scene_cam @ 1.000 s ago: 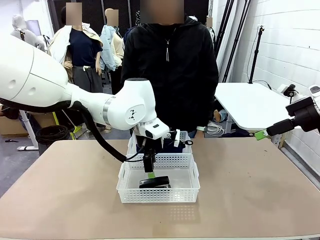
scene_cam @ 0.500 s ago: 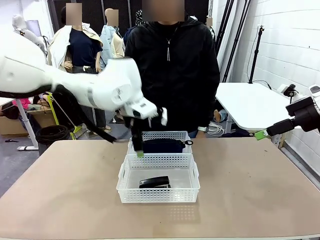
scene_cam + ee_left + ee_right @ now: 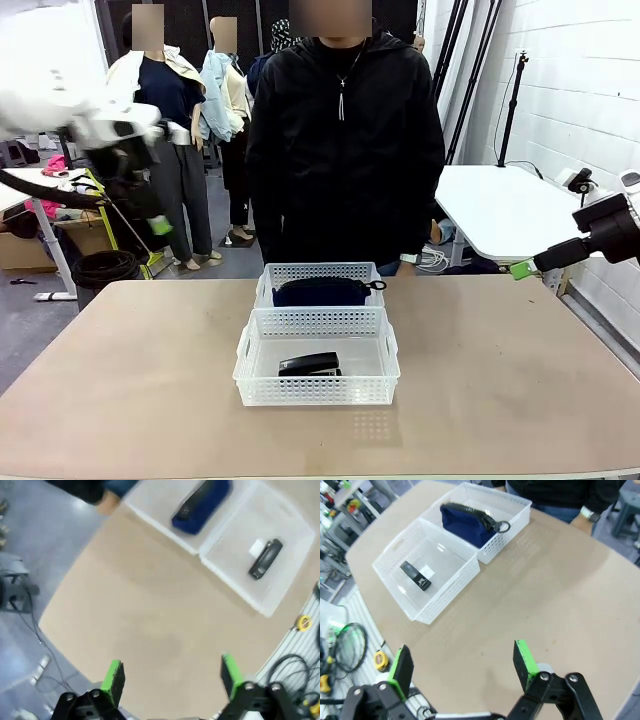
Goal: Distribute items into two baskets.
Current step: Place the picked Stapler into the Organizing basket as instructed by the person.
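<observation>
Two white baskets stand end to end at the table's middle. The near basket (image 3: 317,390) holds a small black stapler (image 3: 308,364); the far basket (image 3: 318,271) holds the navy pouch (image 3: 320,291). My left gripper (image 3: 152,215) hangs high over the table's far left corner, blurred, well away from both baskets. In the left wrist view the left gripper (image 3: 171,677) is open and empty, with the stapler (image 3: 265,559) and the pouch (image 3: 200,507) far below. My right gripper (image 3: 520,268) hovers over the table's right part; the right wrist view shows the right gripper (image 3: 462,664) open and empty above the table.
A person in a black jacket (image 3: 345,140) stands behind the far basket, at the table's far edge. Bare tan tabletop (image 3: 500,370) lies on both sides of the baskets. A white side table (image 3: 500,205) stands at the back right. Cables and a tape measure (image 3: 381,660) lie beyond the near edge.
My left arm has lifted out of the near basket and swung up and to the left. The stapler stays lying in that basket. The right arm has not moved.
</observation>
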Available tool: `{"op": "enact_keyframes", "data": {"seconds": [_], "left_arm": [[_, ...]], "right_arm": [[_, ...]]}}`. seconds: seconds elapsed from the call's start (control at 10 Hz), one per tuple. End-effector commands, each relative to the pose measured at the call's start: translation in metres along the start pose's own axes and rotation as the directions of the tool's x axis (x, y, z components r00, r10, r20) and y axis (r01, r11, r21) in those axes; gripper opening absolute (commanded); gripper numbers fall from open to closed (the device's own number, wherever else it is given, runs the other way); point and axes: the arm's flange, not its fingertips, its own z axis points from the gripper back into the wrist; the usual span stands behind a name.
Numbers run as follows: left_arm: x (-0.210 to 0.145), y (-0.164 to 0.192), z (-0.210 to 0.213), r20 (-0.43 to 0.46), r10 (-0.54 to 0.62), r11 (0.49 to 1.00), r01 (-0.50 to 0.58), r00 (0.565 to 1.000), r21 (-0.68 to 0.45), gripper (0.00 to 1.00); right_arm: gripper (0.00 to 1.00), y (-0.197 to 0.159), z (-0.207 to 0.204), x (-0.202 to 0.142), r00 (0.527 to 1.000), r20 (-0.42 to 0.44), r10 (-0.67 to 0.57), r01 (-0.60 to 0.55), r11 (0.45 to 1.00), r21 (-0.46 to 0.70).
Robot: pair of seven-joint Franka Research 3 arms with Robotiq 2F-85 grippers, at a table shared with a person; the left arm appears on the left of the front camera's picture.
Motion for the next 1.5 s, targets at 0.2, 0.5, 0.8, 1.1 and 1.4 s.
{"op": "enact_keyframes", "data": {"seconds": [0.2, 0.5, 0.8, 1.1, 1.4], "left_arm": [[-0.106, 0.003, 0.02, 0.121, 0.315, 0.949, -0.316, 0.941, -0.009, 1.0], [-0.182, 0.01, 0.032, 0.257, 0.433, 0.901, -0.408, 0.864, -0.144, 1.0], [-0.221, 0.029, 0.013, 0.296, 0.487, 0.871, -0.432, 0.822, -0.233, 1.0], [-0.233, 0.043, -0.003, 0.338, 0.478, 0.873, -0.393, 0.811, -0.291, 1.0], [-0.233, 0.032, 0.008, 0.279, 0.5, 0.863, -0.442, 0.82, -0.245, 1.0]], "right_arm": [[1.0, 0.001, -0.002, 0.001, 1.0, 0.003, -0.015, 0.015, 1.0, 0.009], [1.0, 0.001, -0.002, 0.001, 1.0, 0.003, -0.015, 0.015, 1.0, 0.009], [1.0, 0.001, -0.002, 0.001, 1.0, 0.003, -0.015, 0.015, 1.0, 0.009], [1.0, 0.001, -0.002, 0.001, 1.0, 0.003, -0.015, 0.015, 1.0, 0.009], [1.0, 0.001, -0.002, 0.001, 1.0, 0.003, -0.015, 0.015, 1.0, 0.009]]}}
